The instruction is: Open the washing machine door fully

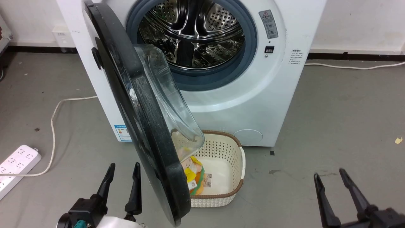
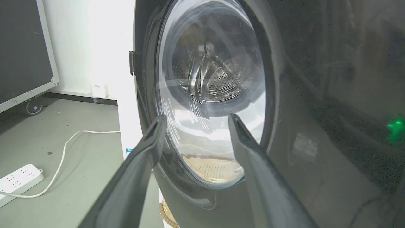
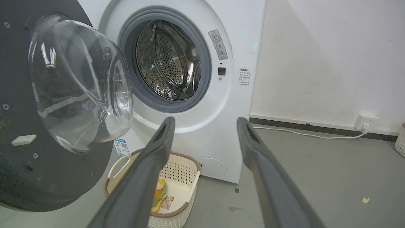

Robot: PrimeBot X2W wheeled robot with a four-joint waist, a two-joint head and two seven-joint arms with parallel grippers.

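Observation:
The round glossy black washing machine door [image 1: 133, 126] stands swung out toward me, about edge-on, hinged at the machine's left, its clear glass bowl [image 1: 167, 98] bulging to the right. The steel drum hole [image 1: 193, 31] lies exposed behind it. My left gripper [image 1: 123, 169] is open just left of the door's outer face, holding nothing; in the left wrist view the door [image 2: 303, 95] fills the frame close ahead of my left gripper [image 2: 194, 122]. My right gripper [image 1: 329, 175] is open at the lower right, apart from the door [image 3: 19, 158], as the right wrist view of my right gripper [image 3: 205, 123] confirms.
A cream perforated basket [image 1: 221, 152] with a colourful soft toy [image 1: 193, 174] sits on the floor under the door. A white power strip [image 1: 15, 164] and its cable [image 1: 53, 126] lie at the left. A wheeled dark case [image 2: 22, 63] stands further left. Grey floor extends right of the machine.

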